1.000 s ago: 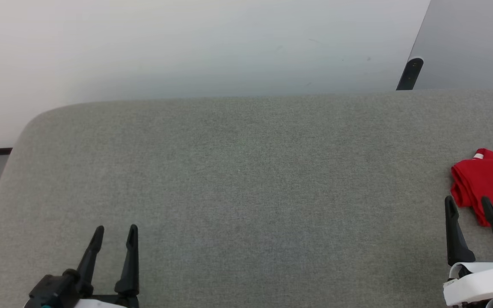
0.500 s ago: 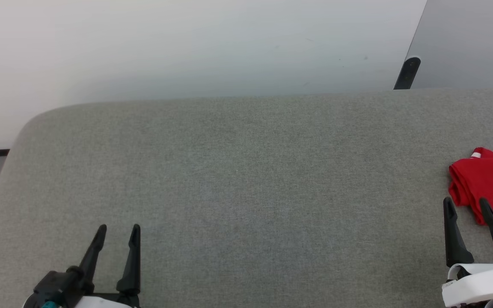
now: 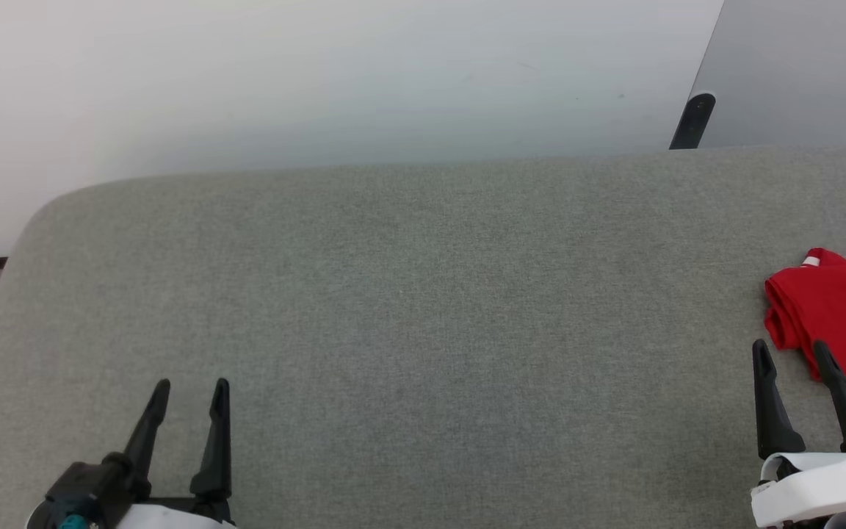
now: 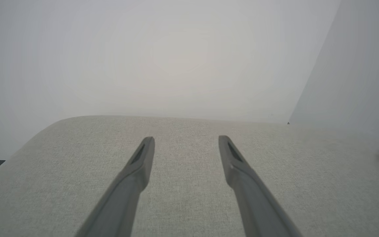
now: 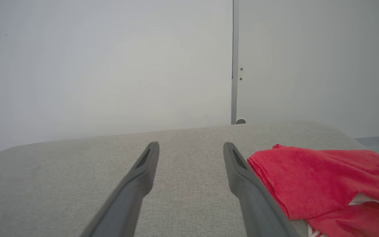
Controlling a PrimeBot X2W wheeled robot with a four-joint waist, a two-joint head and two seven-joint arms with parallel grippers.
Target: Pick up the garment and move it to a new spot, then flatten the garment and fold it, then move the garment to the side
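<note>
Red soft fabric: the garment [image 3: 834, 308] lies at the far right of the grey upholstered surface [image 3: 393, 294], partly cut off by the edge of the head view. It is gathered into a compact, layered bundle. The edge nearest the middle of the surface is a rolled fold. In the right wrist view, a white panel and a bit of striped trim peep out between the red layers. It is not spread flat.

Stage of task: not settled by this scene. A bundle at the side of the surface fits a shirt that has been folded and set aside, with the work finished. It equally fits a shirt lying in a heap, waiting to be carried elsewhere and flattened. The fold looks loose rather than crisp, but that decides nothing.

Right gripper [image 3: 790, 345]: fingers spread wide with nothing between them, well above the surface near its front edge. The garment lies just beside it, to its right and a little beyond. In the head view the outer finger overlaps the red cloth; it does not touch the cloth.

Left gripper [image 3: 192, 383]: fingers likewise spread and empty. It is well apart from the garment, on the opposite side of the surface.
</note>
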